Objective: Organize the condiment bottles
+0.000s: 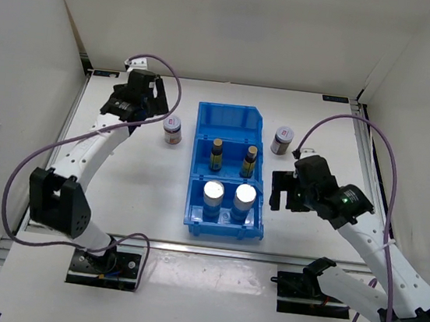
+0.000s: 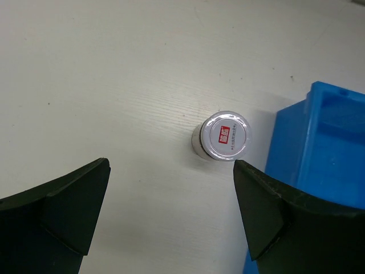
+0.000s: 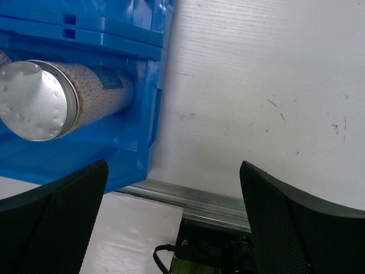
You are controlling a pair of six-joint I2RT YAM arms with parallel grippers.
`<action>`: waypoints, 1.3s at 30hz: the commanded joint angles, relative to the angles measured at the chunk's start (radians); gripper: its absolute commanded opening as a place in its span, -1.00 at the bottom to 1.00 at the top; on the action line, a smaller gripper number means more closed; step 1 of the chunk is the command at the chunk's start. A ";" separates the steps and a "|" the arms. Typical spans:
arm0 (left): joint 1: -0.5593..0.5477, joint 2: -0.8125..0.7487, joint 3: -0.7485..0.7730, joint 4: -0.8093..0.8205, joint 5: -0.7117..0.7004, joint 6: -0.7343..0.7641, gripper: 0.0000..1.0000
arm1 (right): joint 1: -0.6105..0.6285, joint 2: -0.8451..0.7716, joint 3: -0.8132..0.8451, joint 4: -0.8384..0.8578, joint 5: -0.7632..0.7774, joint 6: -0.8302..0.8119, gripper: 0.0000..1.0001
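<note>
- In the top view, the left cylinder (image 1: 213,196) and the right cylinder (image 1: 244,198), both white-blue with bright silver tops, stand upright side by side in the lowest compartment of the blue bin (image 1: 232,117).
- The left slim bottle (image 1: 216,154) and the right slim bottle (image 1: 249,160), both dark with yellow labels, stand upright in the middle compartment, apart from each other.
- The left jar (image 1: 172,129) stands on the table (image 1: 117,188) just beside the left wall of the bin. The right jar (image 1: 283,140) stands on the table near the right wall, not touching it.
- The left gripper (image 2: 171,217) has its fingers spread wide and holds nothing. The left jar is in front of the gap, closer to the finger at the lower right of the wrist frame, and touches neither finger.
- The right gripper (image 3: 174,222) is also spread wide and holds nothing. It hangs over the table beside the lower right corner of the bin.
- The left wrist view and the top view both show the red mark on the pale lid of the left jar.
- Only the right wrist view shows the small dents in the silver top of the right cylinder; it also shows the metal rail (image 3: 188,202) at the table edge, bottom centre of the frame.
</note>
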 commanded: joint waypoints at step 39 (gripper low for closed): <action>0.043 0.331 0.061 0.123 0.184 0.005 0.99 | 0.004 0.051 -0.002 0.022 -0.010 -0.008 0.98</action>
